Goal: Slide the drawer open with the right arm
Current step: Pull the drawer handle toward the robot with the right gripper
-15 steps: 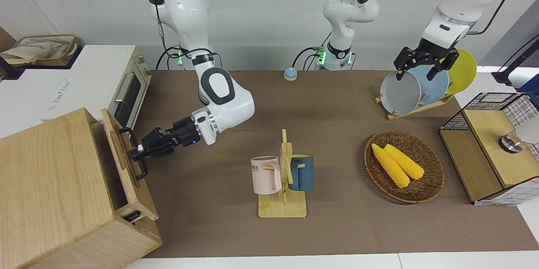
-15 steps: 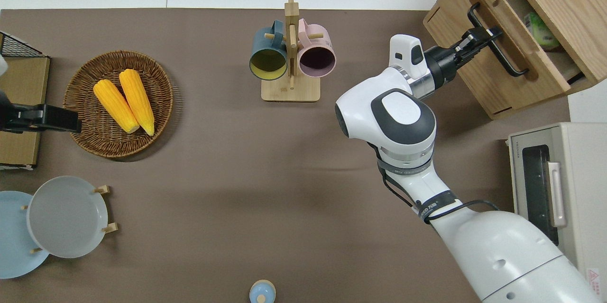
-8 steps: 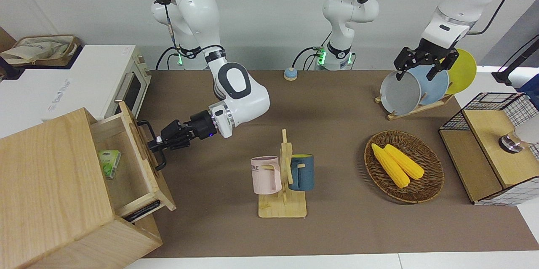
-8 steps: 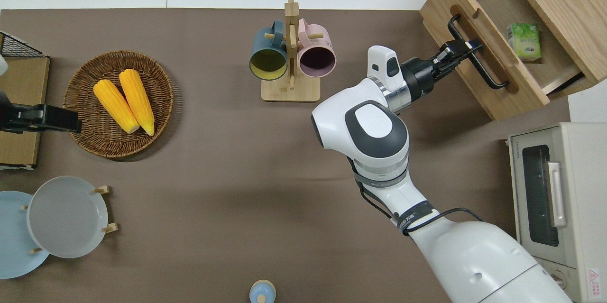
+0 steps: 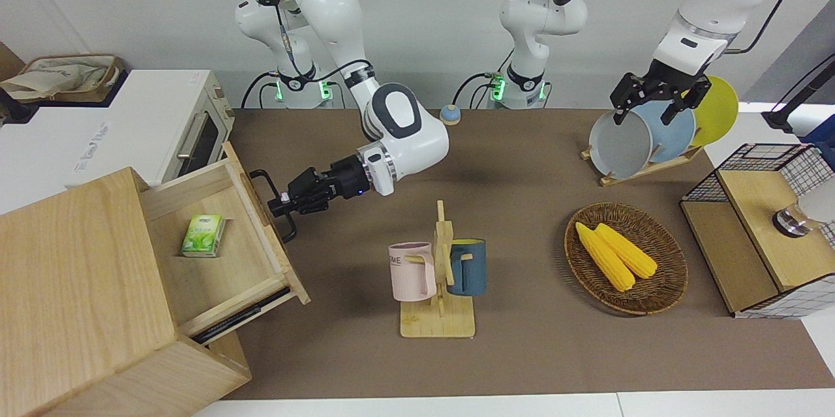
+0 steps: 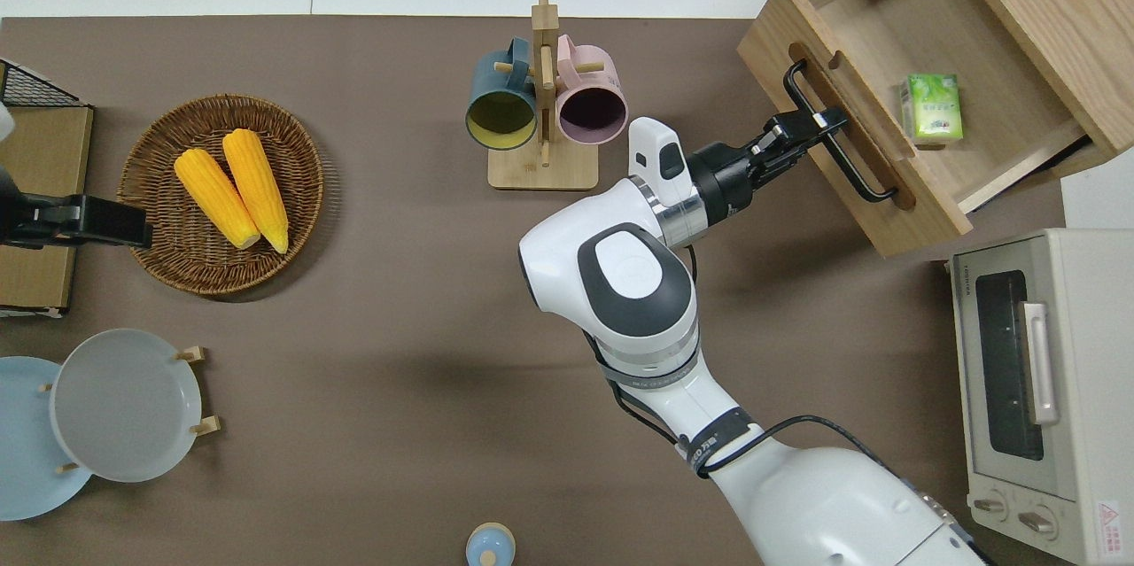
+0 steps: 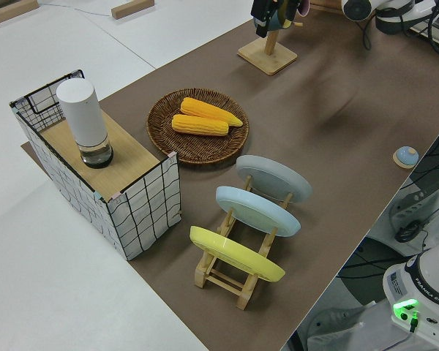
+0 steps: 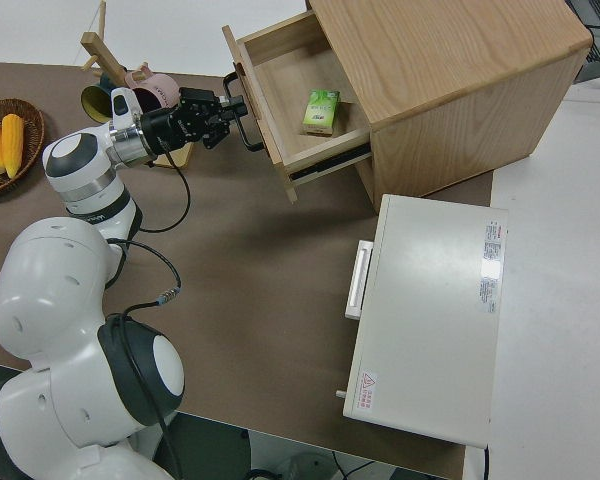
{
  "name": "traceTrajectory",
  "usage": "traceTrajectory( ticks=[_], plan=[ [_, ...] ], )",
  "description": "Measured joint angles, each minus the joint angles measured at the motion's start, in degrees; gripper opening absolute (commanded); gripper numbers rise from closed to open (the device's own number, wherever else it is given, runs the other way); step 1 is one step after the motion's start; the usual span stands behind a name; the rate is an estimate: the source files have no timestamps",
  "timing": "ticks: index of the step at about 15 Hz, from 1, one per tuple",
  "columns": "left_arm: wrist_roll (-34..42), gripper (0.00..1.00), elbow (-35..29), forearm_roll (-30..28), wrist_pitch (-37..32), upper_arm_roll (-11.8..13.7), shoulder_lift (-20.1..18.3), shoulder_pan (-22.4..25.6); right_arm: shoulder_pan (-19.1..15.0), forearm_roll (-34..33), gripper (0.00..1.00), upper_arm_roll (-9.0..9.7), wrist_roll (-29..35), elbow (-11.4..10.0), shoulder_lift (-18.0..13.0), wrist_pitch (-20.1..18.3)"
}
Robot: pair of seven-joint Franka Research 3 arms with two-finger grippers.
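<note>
The drawer (image 5: 225,254) stands pulled well out of the big wooden box (image 5: 72,299) at the lower left of the front view and the upper right of the overhead view, at the right arm's end of the table (image 6: 399,300). Inside it, on the bare wood floor, lies a small green carton (image 6: 932,108), near the drawer's middle and apart from its walls. The right gripper (image 6: 811,125) reaches in level from the table side and is clenched on the black bar handle (image 6: 842,154) on the drawer's front, gripping it a little toward the handle's end that lies farther from the robots; the right arm (image 6: 633,283) stretches across the lower middle of the overhead frame. The white toaster oven (image 6: 1036,389) sits at the lower right of that frame, nearer to the robots than the box. A wooden mug stand (image 5: 438,293) with a pink mug (image 5: 412,270) and a dark blue mug (image 5: 467,265) sits at the centre of the front view. The left arm is parked, and its gripper (image 5: 652,100) hangs wide open, pointing down over the plates in the rack
</note>
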Motion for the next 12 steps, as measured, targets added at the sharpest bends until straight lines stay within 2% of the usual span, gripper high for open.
traceTrajectory(
  ticks=[12],
  plan=[
    [0.0, 1.0, 0.0, 0.0, 0.0, 0.0, 0.0, 0.0, 5.9, 3.9, 0.0, 0.12, 0.0, 1.4, 0.0, -3.7]
  ],
)
